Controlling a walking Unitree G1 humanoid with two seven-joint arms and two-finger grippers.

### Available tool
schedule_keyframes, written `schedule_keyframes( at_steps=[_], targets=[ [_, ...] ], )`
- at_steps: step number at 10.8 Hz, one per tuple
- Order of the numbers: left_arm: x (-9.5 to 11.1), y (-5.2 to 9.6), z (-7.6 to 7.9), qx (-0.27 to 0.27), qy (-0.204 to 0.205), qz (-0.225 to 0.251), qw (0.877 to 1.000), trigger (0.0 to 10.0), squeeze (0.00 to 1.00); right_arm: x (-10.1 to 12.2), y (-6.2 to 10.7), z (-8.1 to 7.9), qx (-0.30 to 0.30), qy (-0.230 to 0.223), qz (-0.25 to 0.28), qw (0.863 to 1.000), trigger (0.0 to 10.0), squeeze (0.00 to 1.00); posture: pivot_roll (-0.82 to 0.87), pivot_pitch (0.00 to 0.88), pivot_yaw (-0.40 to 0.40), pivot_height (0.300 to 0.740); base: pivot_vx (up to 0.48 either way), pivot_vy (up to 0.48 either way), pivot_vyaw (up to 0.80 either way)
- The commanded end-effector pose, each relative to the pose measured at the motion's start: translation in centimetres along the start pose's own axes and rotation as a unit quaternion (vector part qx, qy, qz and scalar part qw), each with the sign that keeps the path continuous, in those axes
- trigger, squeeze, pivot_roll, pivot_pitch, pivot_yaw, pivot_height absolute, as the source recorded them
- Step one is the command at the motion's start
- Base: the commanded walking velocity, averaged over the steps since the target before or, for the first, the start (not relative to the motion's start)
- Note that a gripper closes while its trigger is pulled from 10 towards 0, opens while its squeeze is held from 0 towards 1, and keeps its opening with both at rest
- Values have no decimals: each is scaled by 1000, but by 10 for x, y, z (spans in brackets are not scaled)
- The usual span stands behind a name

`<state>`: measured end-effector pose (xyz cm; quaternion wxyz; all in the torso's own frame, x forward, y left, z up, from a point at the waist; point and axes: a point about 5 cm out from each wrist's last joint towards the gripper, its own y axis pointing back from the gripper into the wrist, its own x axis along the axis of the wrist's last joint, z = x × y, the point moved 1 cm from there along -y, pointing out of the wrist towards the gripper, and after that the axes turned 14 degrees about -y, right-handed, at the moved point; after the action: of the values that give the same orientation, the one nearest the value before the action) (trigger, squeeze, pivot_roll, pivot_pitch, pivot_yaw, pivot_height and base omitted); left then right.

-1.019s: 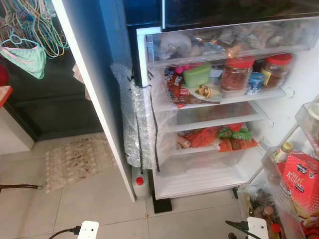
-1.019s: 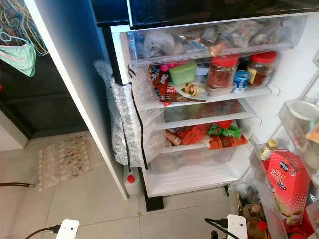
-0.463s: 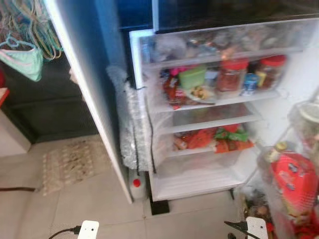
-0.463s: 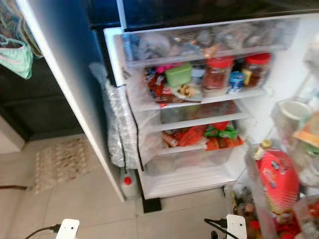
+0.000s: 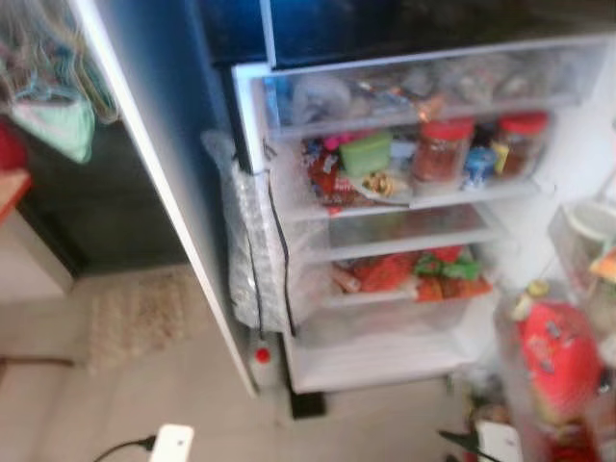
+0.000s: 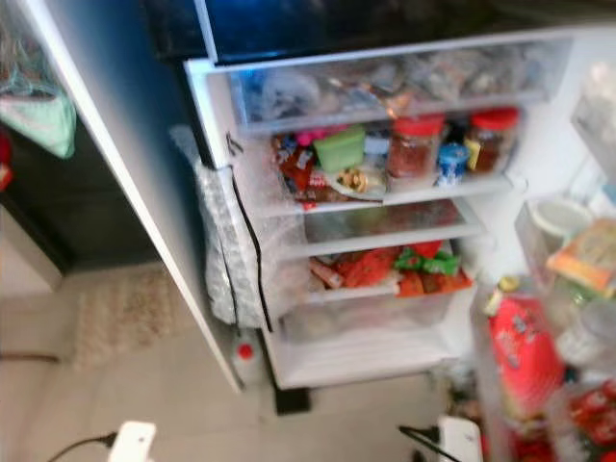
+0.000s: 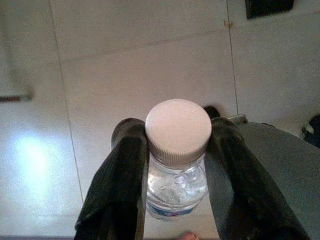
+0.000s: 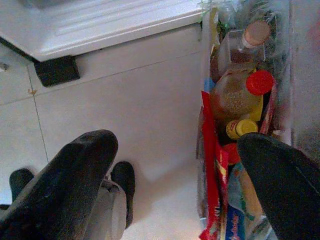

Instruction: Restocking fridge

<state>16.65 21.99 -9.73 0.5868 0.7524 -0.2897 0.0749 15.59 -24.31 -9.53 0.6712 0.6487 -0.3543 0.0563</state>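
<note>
camera shift: head views slide compared with a second ago — fridge (image 5: 289, 366) sits further left in frame and the picture is now blurred. Looks like the robot is turning or stepping toward the door side; shelf contents keep their places relative to each other, so nothing in the fridge has moved.
meaning for task: judgement — approach phase, robot squaring up to the open fridge, bottle not yet shelved.
left gripper (image 7: 175, 165): fingers pinch the water bottle (image 7: 177, 185) at the neck, just under its white cap (image 7: 178, 130); held over tiled floor (image 7: 125, 65).
right gripper (image 8: 175, 175): fingers spread wide, holding nothing — hangs over floor beside the lower door bin.
task item location: bottle is in the left gripper, low and well apart from the shelves.
shelves: top drawer (image 5: 423, 82) full of bags; next shelf has green tub (image 5: 367, 151), two red-lidded jars (image 5: 438, 154), small blue cup (image 5: 478, 166); lower shelf holds red and green packets (image 5: 414, 274); bottom drawer (image 5: 385, 327) looks open for stock.
door bin: red carton (image 6: 525, 351), sauce bottles (image 8: 240, 90) with red and yellow caps.
writing now: nothing legible — blur wipes the carton's print; bottle label shows a blue edge, text unreadable.
risk: blur means the robot is mid-move; bubble wrap (image 5: 255, 250) and black cable (image 5: 281, 250) hang at the fridge's left edge, snag hazard.
</note>
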Motion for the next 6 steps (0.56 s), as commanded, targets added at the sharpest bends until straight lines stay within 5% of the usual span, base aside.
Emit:
schedule_keyframes(
  at_steps=[1,6],
  targets=[
    [-2,0,0,-3,-7,-5,1000,10000,0,-3,1,3,-4,-5,-6,1000,10000,0,-94,0,55,740,0,-292,0],
    [-2,0,1,-2,-4,-4,1000,10000,0,-3,1,4,-2,-3,-8,1000,10000,0,-94,0,51,740,0,-294,0]
  ],
)
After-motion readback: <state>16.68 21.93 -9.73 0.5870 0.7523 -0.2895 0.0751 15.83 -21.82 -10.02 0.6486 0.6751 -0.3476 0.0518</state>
